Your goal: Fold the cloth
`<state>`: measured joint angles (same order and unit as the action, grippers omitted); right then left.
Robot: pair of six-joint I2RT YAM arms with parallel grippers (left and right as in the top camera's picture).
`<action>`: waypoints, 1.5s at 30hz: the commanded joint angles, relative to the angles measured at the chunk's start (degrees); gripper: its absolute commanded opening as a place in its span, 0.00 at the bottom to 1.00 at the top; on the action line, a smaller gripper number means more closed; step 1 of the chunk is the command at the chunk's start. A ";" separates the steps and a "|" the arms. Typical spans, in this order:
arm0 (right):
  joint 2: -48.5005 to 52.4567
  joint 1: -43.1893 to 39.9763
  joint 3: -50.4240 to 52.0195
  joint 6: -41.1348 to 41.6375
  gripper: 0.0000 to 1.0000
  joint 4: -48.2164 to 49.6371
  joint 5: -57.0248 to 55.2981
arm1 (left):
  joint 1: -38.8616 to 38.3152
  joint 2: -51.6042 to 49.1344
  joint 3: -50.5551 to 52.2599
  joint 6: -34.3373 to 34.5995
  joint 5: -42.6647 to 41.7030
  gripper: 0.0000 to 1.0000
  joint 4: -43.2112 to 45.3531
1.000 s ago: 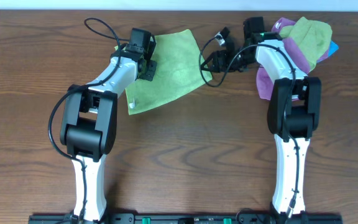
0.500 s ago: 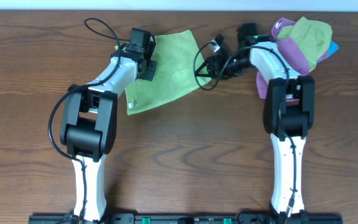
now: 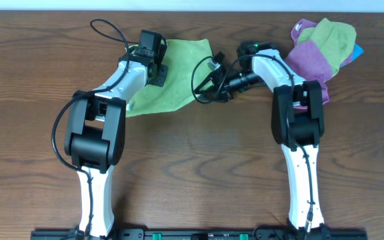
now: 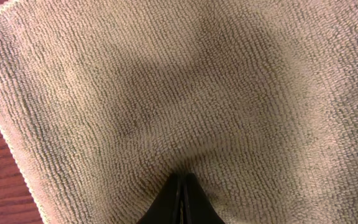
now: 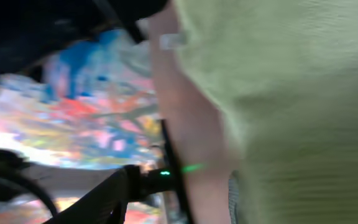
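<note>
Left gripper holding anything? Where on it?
Yes, the cloth: left gripper is shut on a pucker of its face, well in from the edges.

The left arm (image 3: pixel 122 79) rises from the lower edge of the frame, bends at its elbow left of centre and reaches up and right, with its wrist tipped steeply down. The left end effector (image 4: pixel 183 183) has its fingers pressed together, nipping the cloth (image 4: pixel 241 93). The right arm (image 3: pixel 297 113) stands up the right side and doubles over toward top centre, its end effector (image 3: pixel 212 85) pointing left. From here I can't make out how wide those jaws stand.
</note>
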<state>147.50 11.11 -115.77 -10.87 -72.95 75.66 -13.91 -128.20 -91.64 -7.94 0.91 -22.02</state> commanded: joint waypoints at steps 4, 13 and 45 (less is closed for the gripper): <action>-9.73 -2.60 -0.48 -6.60 0.56 -0.39 10.45 | 0.44 -1.97 0.55 -1.05 0.98 0.05 0.52; -20.35 -4.35 -0.48 -2.84 0.63 0.72 -18.93 | 0.44 -1.97 0.55 -1.05 0.98 0.06 0.92; -7.21 -3.58 0.39 -1.36 0.61 9.73 -30.60 | 0.44 -1.97 0.55 -1.05 1.01 0.06 0.90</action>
<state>139.55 6.94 -115.44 -13.04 -63.75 43.16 -13.87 -128.29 -91.61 -7.97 1.54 -20.99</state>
